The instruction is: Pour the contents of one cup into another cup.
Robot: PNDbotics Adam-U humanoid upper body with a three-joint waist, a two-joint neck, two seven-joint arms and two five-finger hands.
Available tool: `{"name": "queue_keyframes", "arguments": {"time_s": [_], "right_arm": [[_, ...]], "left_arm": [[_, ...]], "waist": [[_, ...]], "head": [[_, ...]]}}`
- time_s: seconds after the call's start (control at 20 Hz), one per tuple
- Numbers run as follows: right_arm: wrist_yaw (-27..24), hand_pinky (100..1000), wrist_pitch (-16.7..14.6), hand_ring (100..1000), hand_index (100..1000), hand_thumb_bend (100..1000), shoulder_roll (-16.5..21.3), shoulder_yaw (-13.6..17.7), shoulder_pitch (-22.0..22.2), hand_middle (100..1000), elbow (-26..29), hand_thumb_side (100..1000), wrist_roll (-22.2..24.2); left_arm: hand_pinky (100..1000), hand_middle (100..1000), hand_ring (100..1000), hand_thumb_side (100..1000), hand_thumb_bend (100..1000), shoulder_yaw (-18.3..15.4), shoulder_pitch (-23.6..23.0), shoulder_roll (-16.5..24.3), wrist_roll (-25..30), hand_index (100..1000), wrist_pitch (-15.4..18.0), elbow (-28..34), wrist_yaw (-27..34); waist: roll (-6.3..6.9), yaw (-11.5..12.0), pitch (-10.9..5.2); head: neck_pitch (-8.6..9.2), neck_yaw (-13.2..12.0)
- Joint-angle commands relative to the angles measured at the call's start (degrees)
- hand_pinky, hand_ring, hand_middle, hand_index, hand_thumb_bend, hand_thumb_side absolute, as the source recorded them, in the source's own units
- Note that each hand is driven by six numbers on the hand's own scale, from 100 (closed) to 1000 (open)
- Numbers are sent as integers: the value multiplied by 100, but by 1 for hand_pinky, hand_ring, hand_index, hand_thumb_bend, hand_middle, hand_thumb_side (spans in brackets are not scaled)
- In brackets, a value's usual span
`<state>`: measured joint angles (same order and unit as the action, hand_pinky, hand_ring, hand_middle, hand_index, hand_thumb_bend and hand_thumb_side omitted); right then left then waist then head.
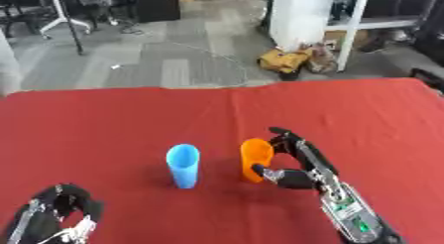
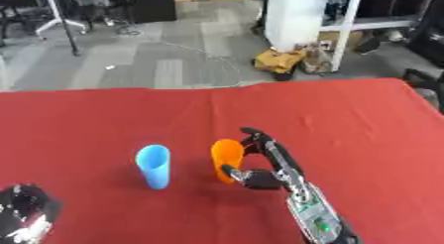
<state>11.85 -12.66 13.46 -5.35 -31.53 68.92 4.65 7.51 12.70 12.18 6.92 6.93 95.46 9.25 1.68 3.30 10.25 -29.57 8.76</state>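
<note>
Left hand: your black and silver left hand sits at the lower left corner of the view, low over the cloth, well apart from both cups; you cannot tell how its fingers are set.
Table: a flat table under a plain red cloth fills the lower half of the view and carries both cups.
Blue cup: your tall, narrow light blue plastic cup stands upright on the cloth left of centre, its round mouth open upward, nothing touching it. Contents cannot be seen.
Orange cup: your orange plastic cup, about as tall as the blue one, stands upright just right of it with a clear gap between the two. Contents cannot be seen.
Right hand: your black right hand with silver joints reaches in from the lower right, its fingers and thumb curled around the right side of the orange cup.
Background: grey floor and a white shelf frame lie beyond the far table edge.
</note>
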Motion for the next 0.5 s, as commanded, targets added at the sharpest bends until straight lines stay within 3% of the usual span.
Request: {"name": "queue_keyframes", "arguments": {"time_s": [0.05,0.5], "right_arm": [[83,834,-32,664,926,529,16,-46,-147,666,0,214,72],[146,836,-63,673,927,530,-74,-74,-350,677,-237,211,89]], "left_arm": [[641,434,409,100,384,3,48,127,26,549,5,83,-14],[640,434,409,100,386,19,42,117,38,549,1,80,-9]], "waist": [[2,9,-98],[13,20,-107]], "head": [[16,21],[7,38]]}}
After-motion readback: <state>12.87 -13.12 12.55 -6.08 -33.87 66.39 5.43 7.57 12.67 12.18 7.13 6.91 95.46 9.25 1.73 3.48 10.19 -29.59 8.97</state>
